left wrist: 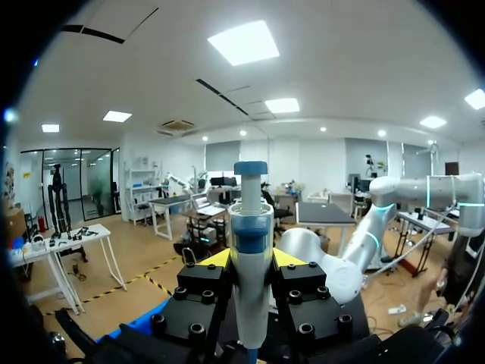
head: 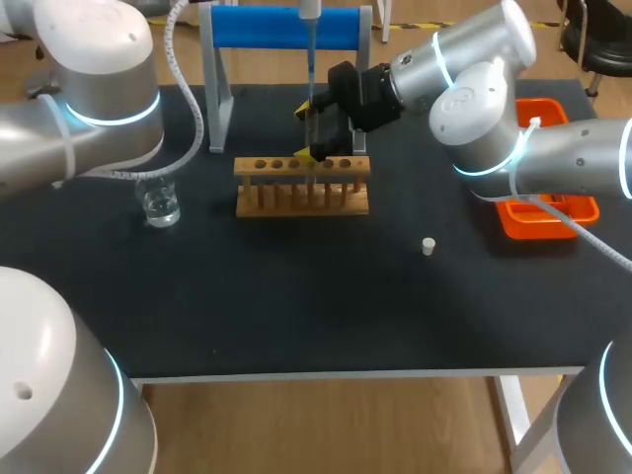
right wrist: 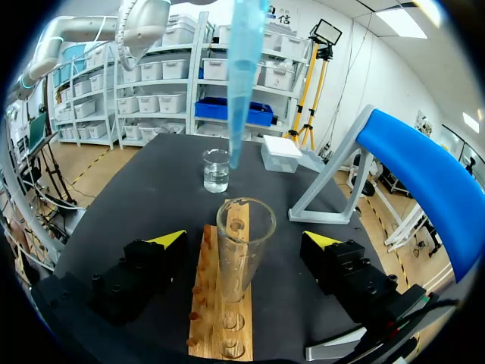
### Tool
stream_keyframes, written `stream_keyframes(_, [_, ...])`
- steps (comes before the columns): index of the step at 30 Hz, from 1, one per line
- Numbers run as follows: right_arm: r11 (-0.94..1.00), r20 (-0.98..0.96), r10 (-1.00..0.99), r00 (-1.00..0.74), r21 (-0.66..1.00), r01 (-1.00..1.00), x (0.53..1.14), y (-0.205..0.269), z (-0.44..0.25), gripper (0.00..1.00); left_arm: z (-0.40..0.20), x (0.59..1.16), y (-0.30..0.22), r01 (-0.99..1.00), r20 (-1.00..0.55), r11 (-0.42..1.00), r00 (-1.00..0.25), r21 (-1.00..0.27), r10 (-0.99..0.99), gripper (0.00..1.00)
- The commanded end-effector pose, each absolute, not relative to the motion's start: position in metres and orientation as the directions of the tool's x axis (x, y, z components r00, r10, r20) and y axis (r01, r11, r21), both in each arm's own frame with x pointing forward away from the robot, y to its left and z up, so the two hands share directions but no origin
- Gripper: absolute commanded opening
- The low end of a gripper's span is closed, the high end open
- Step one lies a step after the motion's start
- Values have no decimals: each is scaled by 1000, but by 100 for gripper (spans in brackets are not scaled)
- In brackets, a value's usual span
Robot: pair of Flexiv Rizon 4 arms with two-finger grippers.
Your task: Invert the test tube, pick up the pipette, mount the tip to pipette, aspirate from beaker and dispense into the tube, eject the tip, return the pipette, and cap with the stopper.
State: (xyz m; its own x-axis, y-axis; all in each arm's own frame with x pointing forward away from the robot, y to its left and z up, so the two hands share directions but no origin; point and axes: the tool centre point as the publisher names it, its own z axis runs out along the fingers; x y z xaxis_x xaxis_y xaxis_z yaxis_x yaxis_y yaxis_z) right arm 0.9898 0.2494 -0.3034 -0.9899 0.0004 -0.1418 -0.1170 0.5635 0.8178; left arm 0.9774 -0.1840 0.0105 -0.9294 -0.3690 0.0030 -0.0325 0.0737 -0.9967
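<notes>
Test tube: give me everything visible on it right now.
The test tube is clear glass, uncapped, with its mouth up and no liquid visible inside. It stands upright in a hole of the wooden rack. It sits between the open fingers of the right hand, and neither finger touches it. The blue pipette tip hangs above its mouth, not inside it. The white stopper lies apart on the table.

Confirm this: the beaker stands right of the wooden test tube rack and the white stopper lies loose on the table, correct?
Not quite. The beaker stands left of the wooden test tube rack, as the head view shows. The white stopper does lie loose on the table.
</notes>
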Motion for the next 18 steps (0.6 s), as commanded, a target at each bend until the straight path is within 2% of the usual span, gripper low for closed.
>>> stream_keyframes(1, [565,-140,-1,-990,817,-116,990,249,-303,100,7,980,-184,-29,3,65,-929,-997,-369,0])
stream_keyframes(18, [565,-140,-1,-990,817,-116,990,249,-303,100,-5,982,-184,-45,23,49,-925,-998,-379,0])
